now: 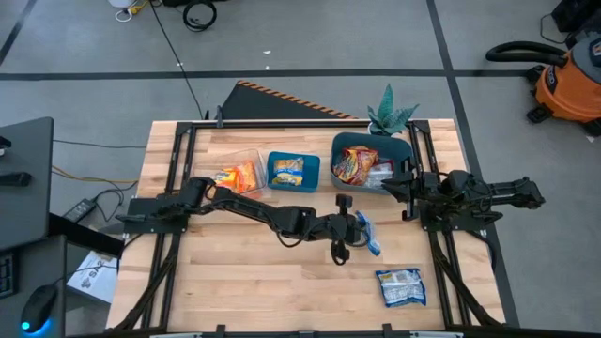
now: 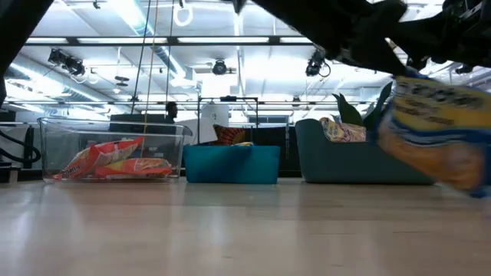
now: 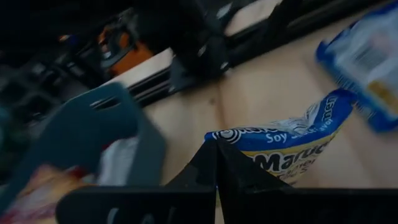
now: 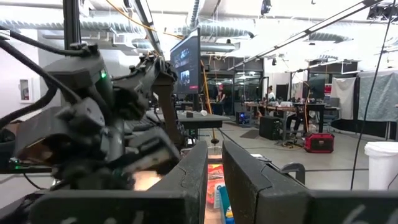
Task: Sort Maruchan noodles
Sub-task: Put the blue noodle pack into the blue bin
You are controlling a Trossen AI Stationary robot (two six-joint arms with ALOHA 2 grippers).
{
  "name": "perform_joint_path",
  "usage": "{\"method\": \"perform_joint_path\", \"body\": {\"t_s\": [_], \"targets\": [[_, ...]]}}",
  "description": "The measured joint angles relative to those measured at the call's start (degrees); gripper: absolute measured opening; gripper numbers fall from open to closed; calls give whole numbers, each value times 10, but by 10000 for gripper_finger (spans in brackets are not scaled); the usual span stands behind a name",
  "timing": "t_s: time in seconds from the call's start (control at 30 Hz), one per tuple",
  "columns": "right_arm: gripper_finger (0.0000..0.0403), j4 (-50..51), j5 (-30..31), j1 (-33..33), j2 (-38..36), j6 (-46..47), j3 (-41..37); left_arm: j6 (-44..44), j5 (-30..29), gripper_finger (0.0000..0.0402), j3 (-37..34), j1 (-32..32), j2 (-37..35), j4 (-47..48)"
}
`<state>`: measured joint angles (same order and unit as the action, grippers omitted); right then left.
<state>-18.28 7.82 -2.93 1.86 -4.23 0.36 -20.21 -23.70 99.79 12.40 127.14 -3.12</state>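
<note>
Near the far edge of the table (image 1: 235,282) stand three bins in a row. The clear bin (image 1: 237,175) at the left holds orange-red packets (image 1: 238,176), the blue bin (image 1: 293,172) holds a yellow-blue packet (image 1: 292,171), and the teal bin (image 1: 371,161) holds several mixed packets (image 1: 357,164). The left gripper (image 1: 355,228), at the middle of the table, is closed on a blue-white packet (image 3: 292,146) and holds it above the wood. Another blue-white packet, the loose one (image 1: 401,286), lies near the front right corner. The right gripper (image 1: 392,185) hangs at the right side of the teal bin, its fingers almost closed and holding nothing.
</note>
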Motion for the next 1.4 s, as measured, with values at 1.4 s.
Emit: {"method": "perform_joint_path", "body": {"t_s": [1.4], "targets": [[55, 0, 0, 0, 0, 0, 0, 80, -230, 4, -19, -128, -193, 447]]}}
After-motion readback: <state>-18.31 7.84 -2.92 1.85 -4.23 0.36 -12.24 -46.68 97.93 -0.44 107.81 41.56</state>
